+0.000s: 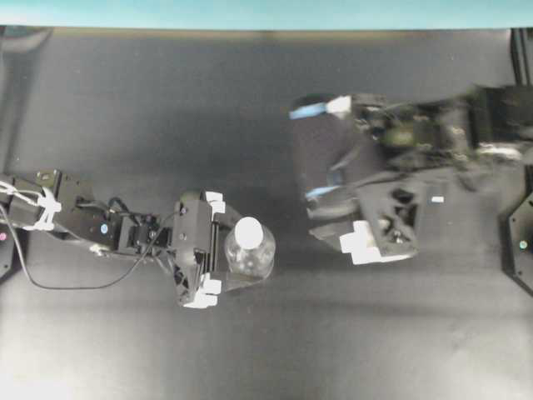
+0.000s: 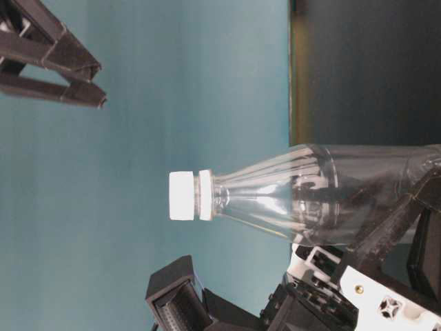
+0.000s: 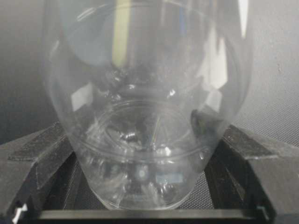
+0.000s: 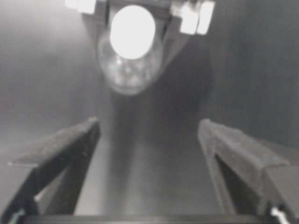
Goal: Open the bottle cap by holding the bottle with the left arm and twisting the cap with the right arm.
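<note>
Bottle (image 1: 248,250): clear, empty, likely light and slick-walled; left gripper (image 1: 218,250) clamped on its lower body. Bottle cap (image 1: 248,231): white, small, best pinched around its rim. Right gripper (image 1: 326,154): fingers wide apart, holding nothing, well clear.

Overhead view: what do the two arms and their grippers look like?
The slim black left arm carries loose black cables, a white zip tie and a black gripper with white patches at its finger bases. The bulkier, boxy black right arm has lattice-like gripper fingers with white patches at their bases, blurred here.
</note>
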Motion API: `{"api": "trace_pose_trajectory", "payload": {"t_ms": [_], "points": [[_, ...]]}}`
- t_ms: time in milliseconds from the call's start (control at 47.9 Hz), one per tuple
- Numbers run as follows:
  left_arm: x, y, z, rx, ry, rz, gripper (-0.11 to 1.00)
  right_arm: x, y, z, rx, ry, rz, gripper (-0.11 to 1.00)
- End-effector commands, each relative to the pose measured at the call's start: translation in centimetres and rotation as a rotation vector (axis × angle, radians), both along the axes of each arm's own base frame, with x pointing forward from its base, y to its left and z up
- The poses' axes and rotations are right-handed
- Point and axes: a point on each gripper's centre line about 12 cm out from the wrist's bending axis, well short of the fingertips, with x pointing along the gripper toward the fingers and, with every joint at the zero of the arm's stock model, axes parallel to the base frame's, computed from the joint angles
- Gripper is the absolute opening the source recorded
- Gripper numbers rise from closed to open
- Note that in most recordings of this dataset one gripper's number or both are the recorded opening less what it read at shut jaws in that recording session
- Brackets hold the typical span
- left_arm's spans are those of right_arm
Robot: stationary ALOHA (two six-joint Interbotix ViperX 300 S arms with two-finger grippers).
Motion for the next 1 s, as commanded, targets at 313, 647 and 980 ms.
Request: {"api": "trace_pose_trajectory", "payload": {"t_ms": [313, 647, 980], "points": [[-0.3, 0.1, -0.2, -0.001, 0.016, 0.003, 0.83, -4.9, 0.2, 2.0, 0.107, -0.345, -0.060, 0.82], [0.5, 0.1, 0.7, -0.024, -0.013, 0.015, 0.98, -9.4, -0.1, 1.5, 0.200, -0.561, -0.095, 0.81], [0.5, 0.0, 2.6, -0.022, -0.032, 0.014, 0.99, -10.5, -0.2, 0.0, 0.197, -0.532, -0.097, 0.81]]}}
